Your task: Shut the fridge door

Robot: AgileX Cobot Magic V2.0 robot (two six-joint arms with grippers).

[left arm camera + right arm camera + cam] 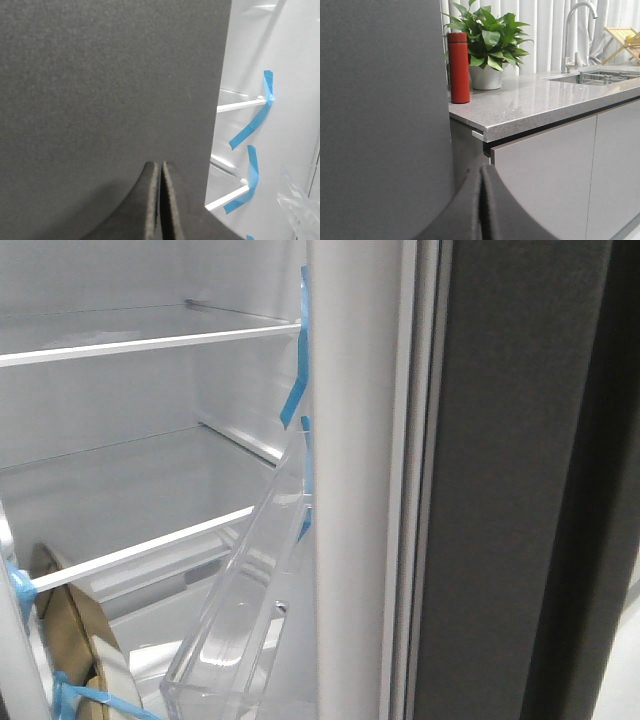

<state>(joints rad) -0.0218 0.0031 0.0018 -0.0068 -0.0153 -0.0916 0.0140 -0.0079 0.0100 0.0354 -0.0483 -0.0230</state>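
The fridge door point(500, 490) stands open, seen nearly edge-on in the front view: dark-grey outer side, pale gasket point(420, 490), white inner lining point(355, 490). A clear bin point(240, 630) and blue tape point(293, 400) hang on the lining. No gripper shows in the front view. My right gripper point(482, 171) is shut and empty, just beside a flat dark-grey face point(380, 125) that looks like the door's outer side. My left gripper point(160, 166) is shut and empty, close against a plain dark-grey panel point(100, 75). Past that panel's edge are the taped bin point(300, 200) and lining.
The fridge interior has white-edged glass shelves point(150, 345) and a taped cardboard item point(75, 640) at the lower left. Right of the fridge runs a stone counter point(535, 105) with a red flask point(458, 67), a potted plant point(487, 35), a sink point(600, 77) and light-grey cabinet fronts point(550, 175).
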